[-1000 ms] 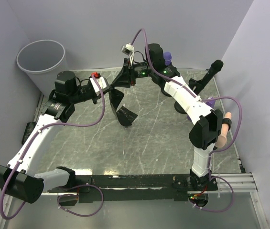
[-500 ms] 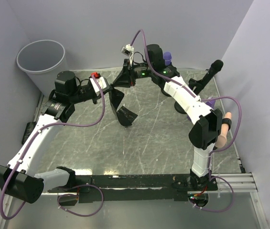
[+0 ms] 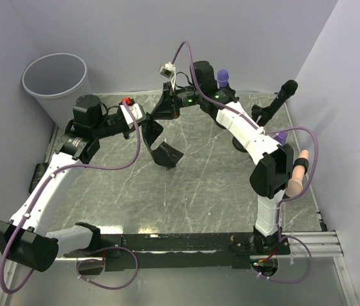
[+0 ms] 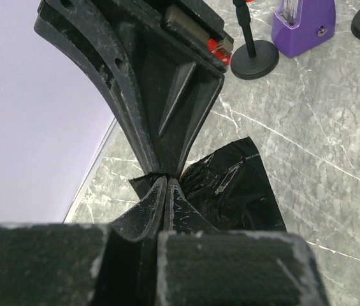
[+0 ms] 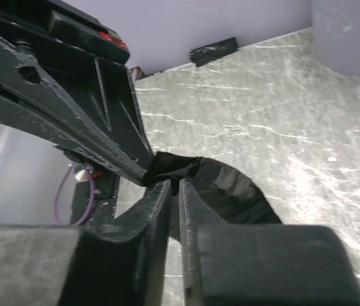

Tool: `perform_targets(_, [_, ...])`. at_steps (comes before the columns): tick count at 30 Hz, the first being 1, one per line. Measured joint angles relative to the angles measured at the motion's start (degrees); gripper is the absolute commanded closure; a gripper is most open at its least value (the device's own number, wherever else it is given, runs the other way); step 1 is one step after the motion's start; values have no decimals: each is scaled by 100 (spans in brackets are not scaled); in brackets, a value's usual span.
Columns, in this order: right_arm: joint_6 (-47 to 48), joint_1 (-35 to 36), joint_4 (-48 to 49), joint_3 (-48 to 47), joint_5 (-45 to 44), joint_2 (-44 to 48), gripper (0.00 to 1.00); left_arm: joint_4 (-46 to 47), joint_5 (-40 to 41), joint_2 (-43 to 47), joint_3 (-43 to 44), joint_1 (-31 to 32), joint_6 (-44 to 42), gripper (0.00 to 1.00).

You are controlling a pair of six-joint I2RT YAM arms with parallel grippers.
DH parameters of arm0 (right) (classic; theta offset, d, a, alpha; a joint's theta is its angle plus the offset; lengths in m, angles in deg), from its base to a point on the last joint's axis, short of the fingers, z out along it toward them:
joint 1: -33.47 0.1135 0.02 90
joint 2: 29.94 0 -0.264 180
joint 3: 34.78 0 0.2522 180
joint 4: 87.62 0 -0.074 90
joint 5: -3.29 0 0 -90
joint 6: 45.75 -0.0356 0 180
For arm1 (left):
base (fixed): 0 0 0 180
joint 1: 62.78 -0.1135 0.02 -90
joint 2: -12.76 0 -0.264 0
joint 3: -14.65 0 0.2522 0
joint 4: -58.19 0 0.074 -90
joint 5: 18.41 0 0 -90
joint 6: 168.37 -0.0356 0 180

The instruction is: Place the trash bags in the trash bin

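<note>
Over far edge of grey marbled table (image 3: pixel 199 185): clamping crumpled black plastic trash bag (image 4: pixel 230 185) in left gripper (image 4: pixel 165 178) and right gripper (image 5: pixel 174 183), probably for lifting.

black bag (image 3: pixel 165 153) dangling; grey bin (image 3: pixel 57 102) upright

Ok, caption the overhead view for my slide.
Left gripper and right gripper pinch one black trash bag over the marbled table; grey trash bin stands back left.
</note>
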Motion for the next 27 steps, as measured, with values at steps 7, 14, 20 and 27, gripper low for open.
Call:
perform_targets(7, [-234,-2,273,2,76,-7,100,4,2,0,0,0,-20,99])
perform_targets(14, [391,190,-168,2,-966,-4,100,9,96,0,-4,0,-17,99])
perform_targets(20, [1080,415,-575,48,-2262,-2,100,15,142,0,-4,0,-20,99])
perform_targets(27, [1482,341,-743,57,-3185,74,67,-2,192,4,-13,0,-76,99])
